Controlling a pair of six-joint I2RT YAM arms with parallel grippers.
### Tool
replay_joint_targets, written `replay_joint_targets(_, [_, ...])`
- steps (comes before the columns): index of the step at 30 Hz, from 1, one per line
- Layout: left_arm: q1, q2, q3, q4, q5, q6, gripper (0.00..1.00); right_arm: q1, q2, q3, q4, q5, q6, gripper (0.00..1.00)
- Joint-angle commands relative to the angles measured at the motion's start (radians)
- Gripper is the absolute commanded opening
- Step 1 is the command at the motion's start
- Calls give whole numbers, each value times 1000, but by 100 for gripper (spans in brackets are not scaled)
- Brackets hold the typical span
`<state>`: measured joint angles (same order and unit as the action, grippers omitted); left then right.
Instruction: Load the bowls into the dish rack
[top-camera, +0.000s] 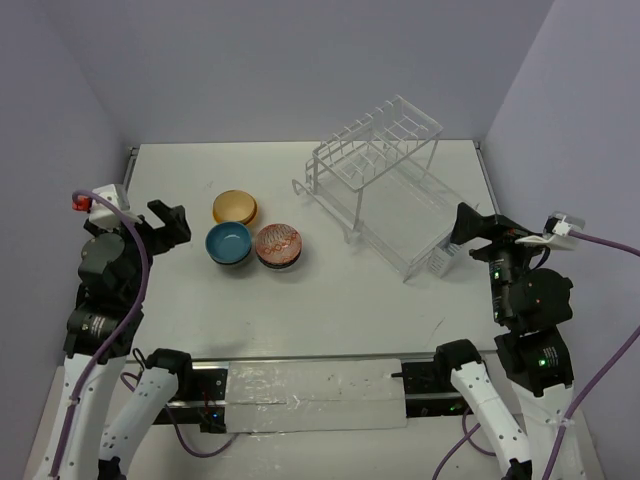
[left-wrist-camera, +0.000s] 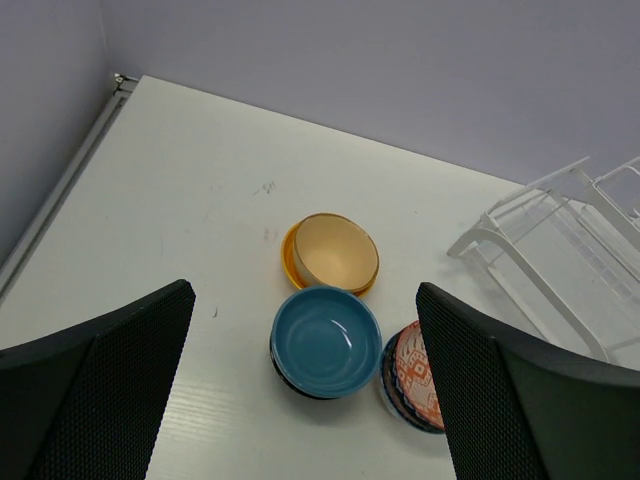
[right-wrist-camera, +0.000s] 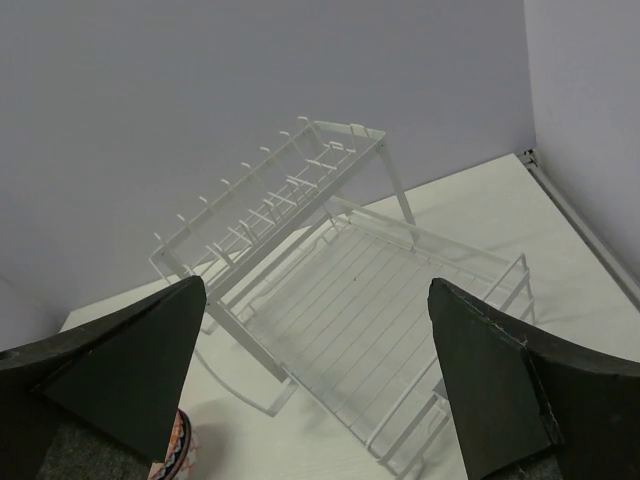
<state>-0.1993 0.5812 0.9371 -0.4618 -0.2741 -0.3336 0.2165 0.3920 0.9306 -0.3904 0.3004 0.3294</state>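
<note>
The bowls (top-camera: 228, 243) sit bunched in a triangle on the left half of the surface (top-camera: 340, 300), likely so one arm can reach them all; the dish rack (top-camera: 385, 180) stands angled toward the far right corner, well apart from them. The left fingers (left-wrist-camera: 120, 380) hang near the left edge, spread wide and empty, aimed at the bowls; the right fingers (right-wrist-camera: 120, 350) gape just as wide facing the rack, holding nothing. Each bowl seems to rest on another, so their count is unclear; a finger partly hides the patterned bowl (left-wrist-camera: 412, 375).
</note>
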Motion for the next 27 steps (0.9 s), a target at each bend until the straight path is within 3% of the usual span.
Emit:
replay_joint_targets(1, [-5, 20, 14, 9, 47, -18, 99, 9, 2, -10, 24, -1, 20, 100])
replay_joint_targets(7, [-5, 72, 29, -23, 102, -53, 99, 7, 8, -33, 28, -20, 42, 100])
replay_joint_targets(19, [-43, 354, 62, -66, 318, -212, 99, 9, 137, -39, -53, -113, 109, 100])
replay_joint_targets(27, [-219, 568, 141, -58, 185, -278, 95, 9, 177, -62, -56, -152, 119, 100])
